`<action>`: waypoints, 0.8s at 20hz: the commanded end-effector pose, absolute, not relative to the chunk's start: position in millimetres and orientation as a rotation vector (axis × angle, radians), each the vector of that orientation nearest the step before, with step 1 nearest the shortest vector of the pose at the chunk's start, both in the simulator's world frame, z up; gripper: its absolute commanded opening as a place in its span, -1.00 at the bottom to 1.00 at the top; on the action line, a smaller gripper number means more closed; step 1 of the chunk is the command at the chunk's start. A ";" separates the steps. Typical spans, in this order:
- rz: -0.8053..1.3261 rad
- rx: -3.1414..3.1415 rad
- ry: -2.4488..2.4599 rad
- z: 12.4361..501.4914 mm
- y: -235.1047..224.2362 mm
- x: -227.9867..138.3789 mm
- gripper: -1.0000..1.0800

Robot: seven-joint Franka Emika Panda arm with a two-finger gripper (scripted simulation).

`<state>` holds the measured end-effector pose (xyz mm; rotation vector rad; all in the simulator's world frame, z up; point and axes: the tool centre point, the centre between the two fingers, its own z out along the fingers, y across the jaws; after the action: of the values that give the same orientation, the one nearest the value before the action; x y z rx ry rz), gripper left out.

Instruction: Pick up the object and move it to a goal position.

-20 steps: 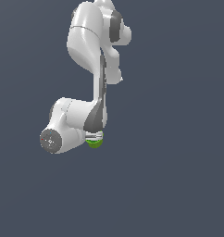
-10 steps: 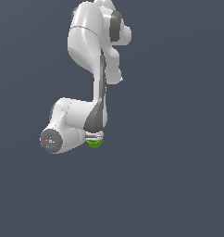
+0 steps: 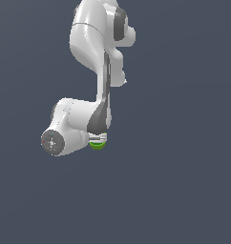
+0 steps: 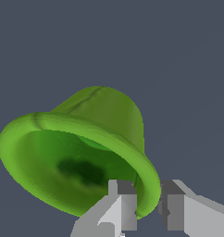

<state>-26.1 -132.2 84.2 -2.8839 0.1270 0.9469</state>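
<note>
Cup: I am looking at the green cup (image 4: pixel 81 148) in the wrist view, its wide mouth turned towards the camera, darker green inside, and a flared rim running round it.
Cup position: in the exterior view the cup (image 3: pixel 97 143) is showing only as a green sliver under the white hand of the arm (image 3: pixel 96 57), over plain dark ground; I cannot tell whether it is resting on a surface or hanging clear of one.
Gripper: the gripper (image 4: pixel 148 203) is straddling the cup's rim, one finger (image 4: pixel 121 206) inside the mouth and the other outside the wall, and I am judging it to be clamped on that rim.
Grip quality: I am holding the cup by a thin edge, off to one side of its body, so I am treating this as a hold that could pivot or slip.
Step in hand: I am judging this to be the carry towards the goal; no goal marker is showing in either view.
How I am doing it: I am keeping the squeeze constant, travelling slowly and smoothly, and avoiding any quick wrist rotation that would swing the cup about the pinch.
What I am watching: I am checking the rim between the fingers in the wrist view for any creep.
Risk: I am expecting a jerk or hard stop to be the likeliest way to lose it.
</note>
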 end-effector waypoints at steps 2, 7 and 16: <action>0.943 -2.885 0.127 100.4 -129.3 -27.8 -1.00; 0.943 -2.885 0.127 136.9 -121.5 -33.6 -1.00; 0.944 -2.885 0.126 232.8 -101.2 -48.4 -1.00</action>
<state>-45.8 -104.7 215.1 -2.8847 0.1263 0.9459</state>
